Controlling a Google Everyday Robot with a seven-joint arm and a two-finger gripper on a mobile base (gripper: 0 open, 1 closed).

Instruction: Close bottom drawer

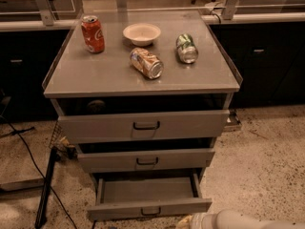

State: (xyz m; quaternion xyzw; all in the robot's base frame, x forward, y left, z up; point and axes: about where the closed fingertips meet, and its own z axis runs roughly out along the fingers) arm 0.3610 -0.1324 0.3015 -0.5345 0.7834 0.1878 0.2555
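Observation:
The bottom drawer [148, 207] is the narrowest grey front of the cabinet, with a small dark loop handle [150, 211]. It is pulled well out and its tray looks empty. My gripper [185, 221] is at the bottom edge of the view, just below and right of that drawer's front, on the end of the white arm [238, 220] that comes in from the lower right. Only its tip shows. The middle drawer [147, 160] and the top drawer [143, 125] each stand slightly out.
On the cabinet top [109, 78] are an upright red can [92, 33], a white bowl [142, 33], a tan can on its side [147, 63] and a green can on its side [187, 48]. A dark stand leg [46, 187] and cables lie at the left. Dark counters stand behind.

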